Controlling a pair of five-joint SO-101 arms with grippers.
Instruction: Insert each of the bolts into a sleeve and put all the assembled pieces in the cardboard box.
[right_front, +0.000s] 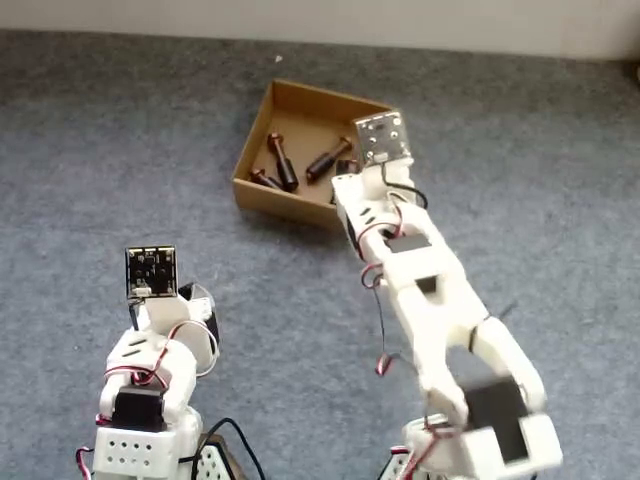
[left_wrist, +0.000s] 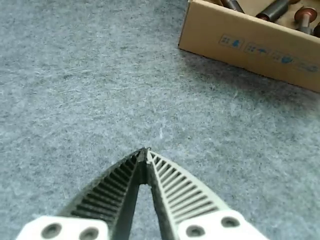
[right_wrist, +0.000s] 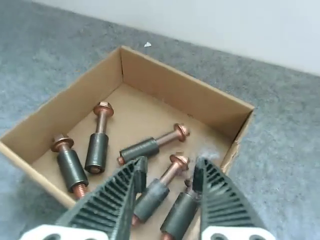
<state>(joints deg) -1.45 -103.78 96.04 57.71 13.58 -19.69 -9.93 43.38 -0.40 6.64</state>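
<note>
5 sleeved bolts (right_wrist: 150, 146) lay in the cardboard box (right_wrist: 165, 85) beneath the right pincer (right_wrist: 171, 165), its jaws apart. The left pincer (left_wrist: 146, 152) sat closed above the table (left_wrist: 75, 75). The bolts looked rigid, dense and slick; I'd grip mid-sleeve.

The table (right_front: 120, 130) is covered with a grey, felt-like carpet (left_wrist: 75, 75), its nap mottled in lighter and darker flecks and fuzzy up close. Along its far side the grey meets a plain, pale wall (right_wrist: 225, 25), bare and off-white, in a straight line. The light is soft and even, casting only faint, blurred shadows on the carpet, and a small white speck (right_wrist: 147, 45) lies on the grey near that far edge
</note>
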